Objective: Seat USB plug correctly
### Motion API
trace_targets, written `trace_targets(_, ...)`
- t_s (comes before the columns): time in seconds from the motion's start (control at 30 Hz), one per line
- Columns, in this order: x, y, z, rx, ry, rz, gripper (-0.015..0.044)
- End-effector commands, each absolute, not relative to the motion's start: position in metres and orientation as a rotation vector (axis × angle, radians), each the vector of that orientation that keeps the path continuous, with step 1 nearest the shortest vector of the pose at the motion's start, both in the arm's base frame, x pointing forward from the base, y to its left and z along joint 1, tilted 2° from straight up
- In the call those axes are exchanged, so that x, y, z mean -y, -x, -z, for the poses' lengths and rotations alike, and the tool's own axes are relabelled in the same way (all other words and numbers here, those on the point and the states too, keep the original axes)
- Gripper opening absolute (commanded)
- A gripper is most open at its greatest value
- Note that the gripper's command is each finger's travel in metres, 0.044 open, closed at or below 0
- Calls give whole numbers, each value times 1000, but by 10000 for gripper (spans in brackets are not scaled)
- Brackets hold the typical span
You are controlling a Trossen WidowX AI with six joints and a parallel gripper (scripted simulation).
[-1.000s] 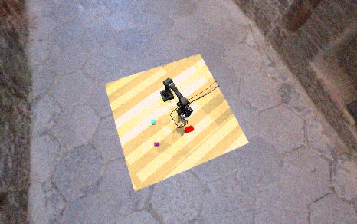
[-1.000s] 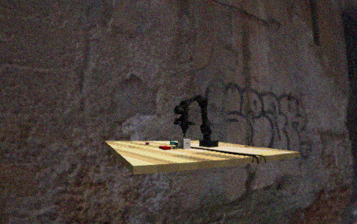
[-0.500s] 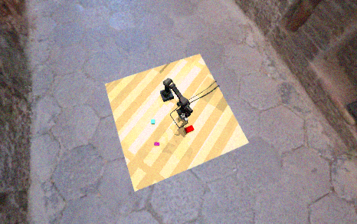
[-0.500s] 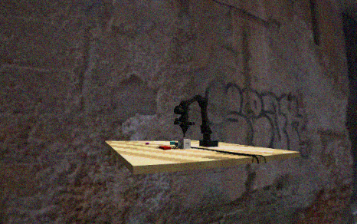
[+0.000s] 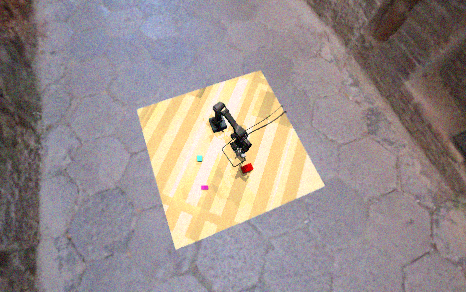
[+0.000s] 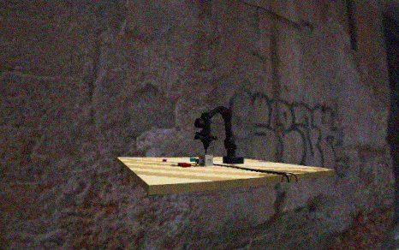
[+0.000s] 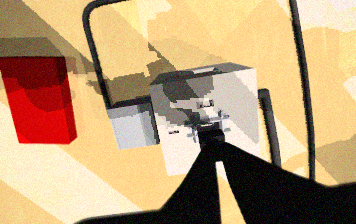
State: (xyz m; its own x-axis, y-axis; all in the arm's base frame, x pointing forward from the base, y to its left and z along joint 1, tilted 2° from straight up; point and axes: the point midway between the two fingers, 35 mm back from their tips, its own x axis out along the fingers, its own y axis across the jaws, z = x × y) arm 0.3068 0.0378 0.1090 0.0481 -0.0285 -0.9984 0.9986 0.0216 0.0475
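USB plug [image 7: 209, 125] pinched by gripper [image 7: 215, 145] atop power cube [image 7: 210, 115], red block [image 7: 42, 100] near

Pale-and-tan striped table [image 5: 280, 200], red block [image 7: 40, 100], white-grey power cube [image 7: 220, 110], black claw [image 7: 212, 137], possibly cyan block [image 5: 199, 158]
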Motion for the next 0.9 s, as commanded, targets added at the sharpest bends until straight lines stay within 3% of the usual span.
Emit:
trace_targets(0.0, -37, -306, -107, -1160, -1194, 1178, 0)
trace_targets(0.87, -37, -306, -104, -1160, -1194, 1178, 0)
